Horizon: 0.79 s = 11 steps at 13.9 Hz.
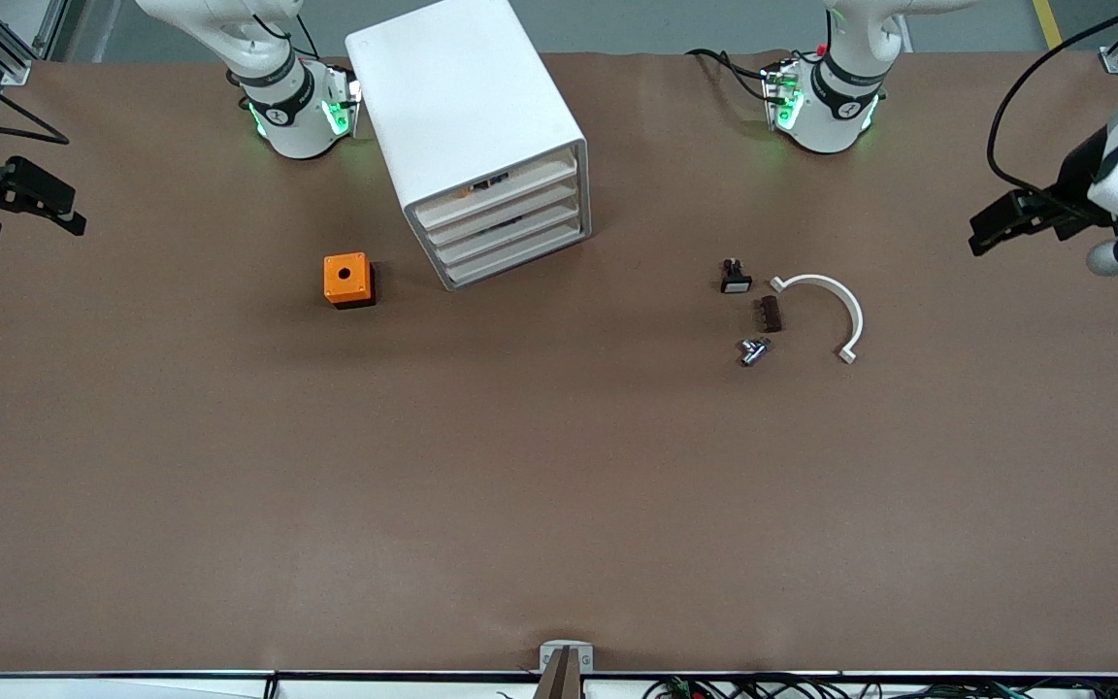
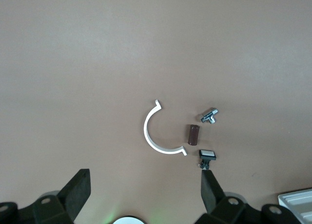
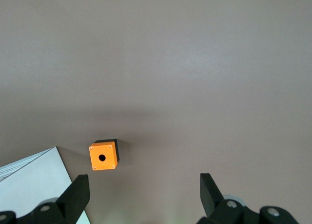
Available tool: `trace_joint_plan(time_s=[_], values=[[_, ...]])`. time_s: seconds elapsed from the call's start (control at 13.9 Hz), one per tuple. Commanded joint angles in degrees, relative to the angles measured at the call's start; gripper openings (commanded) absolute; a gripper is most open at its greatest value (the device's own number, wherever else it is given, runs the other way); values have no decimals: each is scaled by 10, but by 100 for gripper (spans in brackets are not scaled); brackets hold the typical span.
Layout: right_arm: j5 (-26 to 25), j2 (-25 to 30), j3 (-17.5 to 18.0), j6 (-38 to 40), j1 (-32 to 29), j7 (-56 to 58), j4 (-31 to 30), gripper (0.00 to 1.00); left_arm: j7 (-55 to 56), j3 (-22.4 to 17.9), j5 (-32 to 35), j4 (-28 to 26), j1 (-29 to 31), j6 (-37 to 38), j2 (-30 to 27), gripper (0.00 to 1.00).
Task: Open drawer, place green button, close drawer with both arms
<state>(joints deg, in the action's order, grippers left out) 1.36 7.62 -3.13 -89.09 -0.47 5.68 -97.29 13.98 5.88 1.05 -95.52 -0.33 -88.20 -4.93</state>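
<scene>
The white cabinet (image 1: 462,107) stands near the right arm's base, and its four tray drawers (image 1: 510,243) are all shut. The top drawer shows orange and black bits. The green-capped button is out of view in every frame. My left gripper (image 1: 991,225) is open and empty, up in the air over the left arm's end of the table. In its wrist view (image 2: 146,185) it hangs over bare table beside the small parts. My right gripper (image 1: 35,228) is open and empty over the right arm's end, and also shows in its wrist view (image 3: 145,187).
A black switch with a white face (image 1: 734,277), a brown block (image 1: 770,314), a metal fitting (image 1: 753,349) and a white curved clip (image 1: 826,311) lie together toward the left arm's end. An orange box with a hole (image 1: 348,280) sits beside the cabinet.
</scene>
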Motion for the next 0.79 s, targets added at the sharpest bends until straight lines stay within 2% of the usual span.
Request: trace_joint_plan(time_s=[0.0,0.22,0.72], values=[[1,20,8,-8,-7,-14,-19,100,-12,7,11,-86,-2,-43,-65,100],[1,20,9,-9,-3,-23,-18,100,-15,4,8,-80,-6,-29,-70,100],[1,19,10,-11,-4,-23,-18,100,-56,4,11,-21,-3,13,-46,100]])
